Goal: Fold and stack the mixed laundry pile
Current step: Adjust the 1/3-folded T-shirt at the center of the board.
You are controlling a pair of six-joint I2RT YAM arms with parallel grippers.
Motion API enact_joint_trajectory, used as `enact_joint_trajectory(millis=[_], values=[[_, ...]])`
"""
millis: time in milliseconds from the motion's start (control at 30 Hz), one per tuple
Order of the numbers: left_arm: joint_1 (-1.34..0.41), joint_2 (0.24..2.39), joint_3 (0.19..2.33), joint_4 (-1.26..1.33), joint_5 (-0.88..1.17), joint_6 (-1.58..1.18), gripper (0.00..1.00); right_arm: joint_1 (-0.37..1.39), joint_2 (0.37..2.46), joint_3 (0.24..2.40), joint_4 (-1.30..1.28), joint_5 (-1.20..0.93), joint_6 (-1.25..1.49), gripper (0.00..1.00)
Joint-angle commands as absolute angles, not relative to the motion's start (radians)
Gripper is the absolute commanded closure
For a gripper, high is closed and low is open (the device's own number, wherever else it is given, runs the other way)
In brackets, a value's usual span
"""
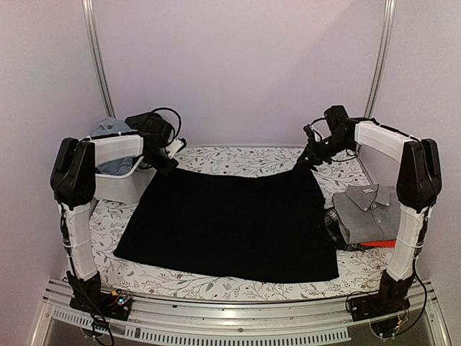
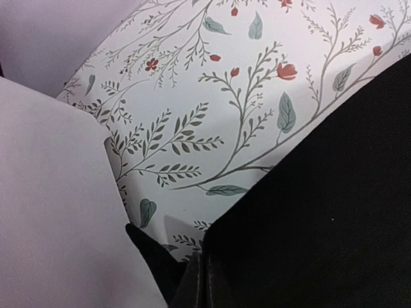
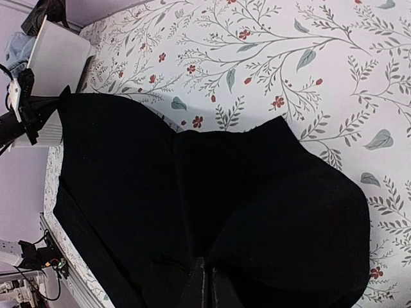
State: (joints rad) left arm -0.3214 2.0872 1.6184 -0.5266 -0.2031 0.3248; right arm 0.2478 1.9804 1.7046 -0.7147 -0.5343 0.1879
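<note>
Table [image 1: 238,160] w/ floral-print cover, leaves & red buds, fills the workspace.

Black garment [image 1: 230,223] is the biggest item: spread flat across mid-table, roughly trapezoid, wider at the near edge. Its two far corners are pulled up toward the arms.

White tub [image 1: 115,186] sits far left, just beside the garment's far-left corner. Blue denim-like cloth [image 1: 108,130] pokes over its rim.

Grey collared shirt [image 1: 371,210] lies folded at right, collar toward the far side, close to the black garment's right edge. It sits on top of other pieces: plaid cloth [image 1: 331,225] peeks out on its left and a red strip [image 1: 379,244] shows under its near edge.

Left gripper [image 2: 204,282]: fingers clamped together on the black garment's far-left corner, next to the tub wall.

Right gripper [image 3: 205,285]: fingers pinched tight on the far-right corner. In the wrist view, black fabric bunches around the tips and drapes away over the print.
</note>
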Motion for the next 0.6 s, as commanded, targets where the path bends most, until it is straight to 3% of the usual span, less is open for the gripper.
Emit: enact_joint_trajectory(millis=[0, 567], values=[[-0.328, 2.017, 1.551, -0.467, -0.251, 0.359, 1.0, 0.247, 1.897, 1.639, -0.702, -0.549, 0.189, 1.0], [-0.412, 1.827, 1.242, -0.647, -0.346, 0.135, 1.0, 0.296, 1.671, 1.25, -0.696, -0.595, 0.195, 1.0]])
